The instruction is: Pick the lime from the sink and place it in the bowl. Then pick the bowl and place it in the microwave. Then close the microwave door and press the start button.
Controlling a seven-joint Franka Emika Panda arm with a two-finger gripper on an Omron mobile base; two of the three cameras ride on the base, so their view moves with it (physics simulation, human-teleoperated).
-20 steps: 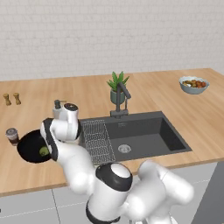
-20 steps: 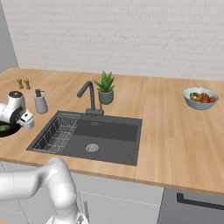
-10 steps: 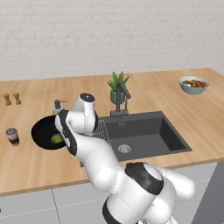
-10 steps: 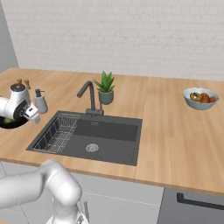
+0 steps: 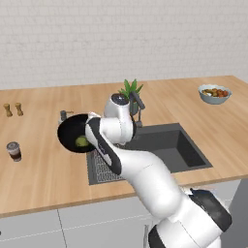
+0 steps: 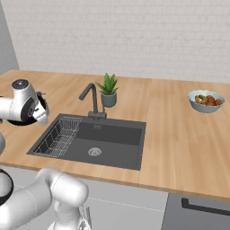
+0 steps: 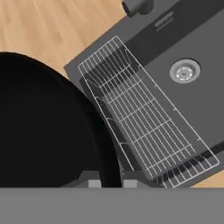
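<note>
My gripper (image 7: 109,183) is shut on the right rim of the black bowl (image 7: 43,122), which hangs tilted above the counter just left of the sink (image 5: 164,145). The yellow-green lime (image 5: 81,141) lies inside the bowl (image 5: 72,131), near its lower edge. In the right base view the bowl (image 6: 19,121) is mostly behind my white hand. Below the rim, the hand view looks down on the sink's wire rack (image 7: 144,122) and silver drain (image 7: 185,71). The microwave is out of view.
A dark faucet (image 5: 138,109) and a potted plant (image 6: 108,90) stand behind the sink. A soap dispenser (image 5: 63,115), two small shakers (image 5: 13,109) and a brown-lidded jar (image 5: 13,151) sit on the counter at left. A pale fruit bowl (image 6: 205,100) sits far right.
The arm has lifted the bowl with the lime off the counter and carried it rightward, toward the sink's left edge. The bowl now tilts more.
</note>
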